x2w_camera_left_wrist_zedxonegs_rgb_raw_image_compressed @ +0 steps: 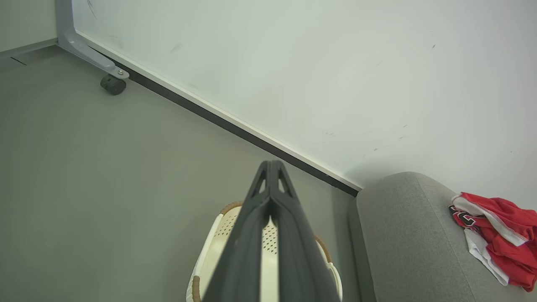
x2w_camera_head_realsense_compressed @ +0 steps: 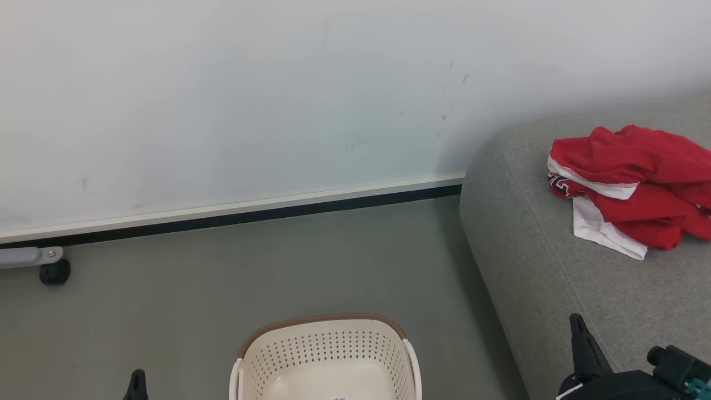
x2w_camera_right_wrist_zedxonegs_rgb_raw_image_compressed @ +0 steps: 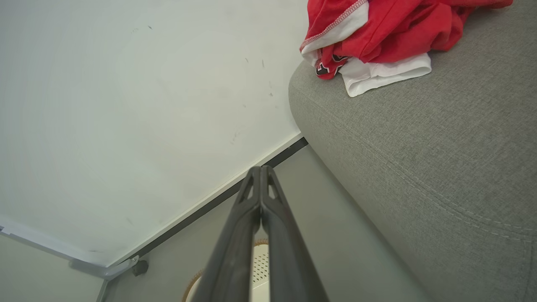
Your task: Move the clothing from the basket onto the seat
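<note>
Head view, crumpled soft clothing [x2w_camera_head_realsense_compressed: 639,183] on woven seat [x2w_camera_head_realsense_compressed: 555,278], perforated basket [x2w_camera_head_realsense_compressed: 322,321], left gripper [x2w_camera_left_wrist_zedxonegs_rgb_raw_image_compressed: 270,167] and right gripper [x2w_camera_right_wrist_zedxonegs_rgb_raw_image_compressed: 261,171] closed

This looks to me like a lab or office room with a home corner staged in it. Facing me is a scuffed white panel [x2w_camera_head_realsense_compressed: 222,111] on a grey metal foot [x2w_camera_head_realsense_compressed: 28,256] with a black castor [x2w_camera_head_realsense_compressed: 54,272], standing on a plain, smooth grey floor [x2w_camera_head_realsense_compressed: 278,266]. The homely pieces are a grey upholstered seat [x2w_camera_head_realsense_compressed: 533,250], a plastic laundry basket [x2w_camera_head_realsense_compressed: 311,321] and red clothing [x2w_camera_head_realsense_compressed: 639,178] heaped on the seat.
</note>
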You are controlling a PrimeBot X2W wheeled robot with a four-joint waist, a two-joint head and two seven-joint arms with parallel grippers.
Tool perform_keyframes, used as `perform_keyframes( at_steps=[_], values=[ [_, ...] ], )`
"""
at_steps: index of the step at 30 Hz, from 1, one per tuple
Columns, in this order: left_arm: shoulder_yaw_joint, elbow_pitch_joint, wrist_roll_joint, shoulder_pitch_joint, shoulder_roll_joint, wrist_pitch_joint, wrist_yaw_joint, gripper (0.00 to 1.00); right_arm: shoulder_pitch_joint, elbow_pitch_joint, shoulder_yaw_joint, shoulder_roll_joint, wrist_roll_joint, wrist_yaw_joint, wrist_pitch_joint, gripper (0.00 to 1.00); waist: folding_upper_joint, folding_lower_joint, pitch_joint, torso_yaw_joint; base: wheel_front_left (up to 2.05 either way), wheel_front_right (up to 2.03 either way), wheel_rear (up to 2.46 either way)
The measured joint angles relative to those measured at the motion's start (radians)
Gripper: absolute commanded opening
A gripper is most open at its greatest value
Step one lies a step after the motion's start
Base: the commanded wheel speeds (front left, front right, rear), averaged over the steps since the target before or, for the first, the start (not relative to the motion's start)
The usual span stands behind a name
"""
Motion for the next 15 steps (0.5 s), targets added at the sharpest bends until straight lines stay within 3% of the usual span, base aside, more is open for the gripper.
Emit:
perform_keyframes(
  at_steps=[15],
  values=[
    [0.026, 0.038, -0.187, -0.051, -0.025, 0.053, -0.036, 0.00, -0.020, 0.024, -0.076, 0.022, 0.195, 0.036, 0.058, 0.00, 0.0000, 0.0000, 0.005, 0.020, 0.00, 0.00, 0.00]
  ],
)
